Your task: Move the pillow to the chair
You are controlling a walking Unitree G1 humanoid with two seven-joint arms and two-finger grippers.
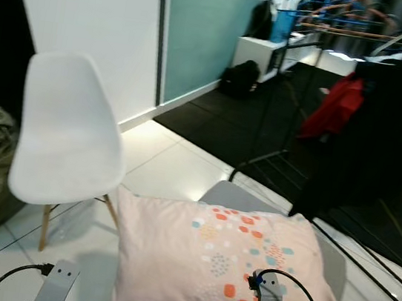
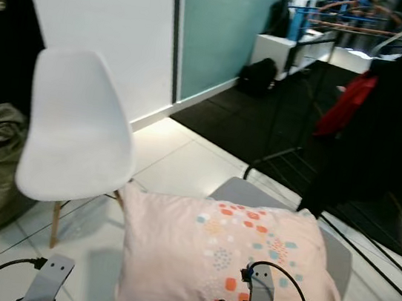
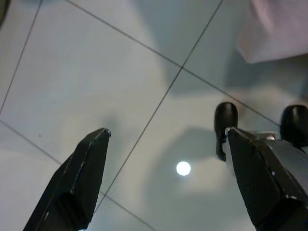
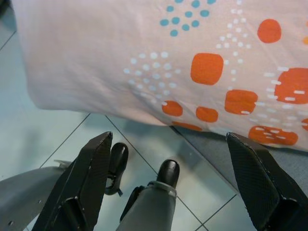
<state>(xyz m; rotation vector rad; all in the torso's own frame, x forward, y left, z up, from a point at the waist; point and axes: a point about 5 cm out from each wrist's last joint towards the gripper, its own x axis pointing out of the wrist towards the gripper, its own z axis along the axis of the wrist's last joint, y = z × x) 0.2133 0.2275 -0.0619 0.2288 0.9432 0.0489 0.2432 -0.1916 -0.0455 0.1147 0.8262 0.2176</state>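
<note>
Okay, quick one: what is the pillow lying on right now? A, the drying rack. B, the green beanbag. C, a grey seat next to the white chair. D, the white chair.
C: the pillow lies on a grey seat, with the white chair beside it.

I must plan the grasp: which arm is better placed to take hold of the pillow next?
Probably the right. The right gripper is open just before the near edge of the pillow, which lies on a grey seat. The left gripper, also open, hangs over bare floor tiles, with only the pillow's corner near.
</note>
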